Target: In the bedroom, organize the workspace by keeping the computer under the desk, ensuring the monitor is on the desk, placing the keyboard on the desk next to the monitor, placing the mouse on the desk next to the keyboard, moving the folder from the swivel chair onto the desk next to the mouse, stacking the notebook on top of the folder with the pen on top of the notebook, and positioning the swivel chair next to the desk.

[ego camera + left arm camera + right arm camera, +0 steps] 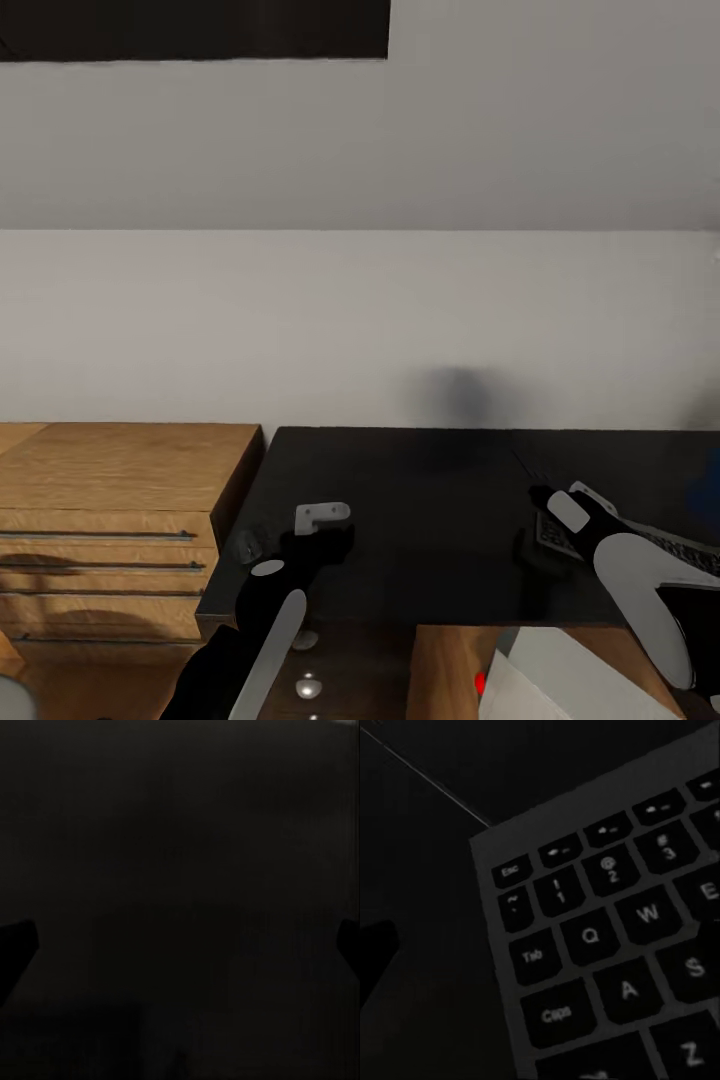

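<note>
Black keyboard [615,945] keys (Esc, Tab) legible from right wrist.

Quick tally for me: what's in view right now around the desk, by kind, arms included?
Desk: 1
Keyboard: 1
Wooden drawer unit: 1
Robot grippers: 2, left and right
White sheets at the lower edge: at least 1, I cannot tell what they are
Total: 6
</note>
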You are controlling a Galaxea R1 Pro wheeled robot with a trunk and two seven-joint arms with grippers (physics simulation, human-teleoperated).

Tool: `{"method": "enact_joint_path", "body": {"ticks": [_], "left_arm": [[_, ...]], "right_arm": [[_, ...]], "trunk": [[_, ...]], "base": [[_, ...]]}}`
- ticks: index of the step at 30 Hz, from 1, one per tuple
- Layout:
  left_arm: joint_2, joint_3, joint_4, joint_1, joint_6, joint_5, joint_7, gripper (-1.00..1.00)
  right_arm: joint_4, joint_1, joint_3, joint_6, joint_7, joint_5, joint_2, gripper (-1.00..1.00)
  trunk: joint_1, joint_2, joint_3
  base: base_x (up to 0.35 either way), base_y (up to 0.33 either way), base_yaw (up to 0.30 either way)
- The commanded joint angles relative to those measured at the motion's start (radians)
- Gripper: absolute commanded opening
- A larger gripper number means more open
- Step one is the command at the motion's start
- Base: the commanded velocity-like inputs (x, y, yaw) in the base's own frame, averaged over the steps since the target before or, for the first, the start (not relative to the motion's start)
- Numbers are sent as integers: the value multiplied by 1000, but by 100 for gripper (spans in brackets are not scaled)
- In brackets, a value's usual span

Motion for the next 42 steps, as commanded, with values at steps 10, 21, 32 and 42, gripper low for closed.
{"method": "enact_joint_path", "body": {"ticks": [10,21,32,42], "left_arm": [[0,0,23,-1,2,11,10,100],[0,0,35,-1,1,11,10,100],[0,0,36,-1,2,11,10,100],[0,0,36,-1,2,11,10,100]], "right_arm": [[-3,0,1,7,-5,0,0,100],[-4,0,1,6,-5,0,0,100],[-4,0,1,6,-4,0,0,100],[-4,0,1,6,-5,0,0,100]], "trunk": [[0,-1,9],[0,-1,21],[0,-1,33],[0,-1,42]], "base": [[0,0,-188],[0,0,-188],[0,0,-188],[0,0,-178]]}}
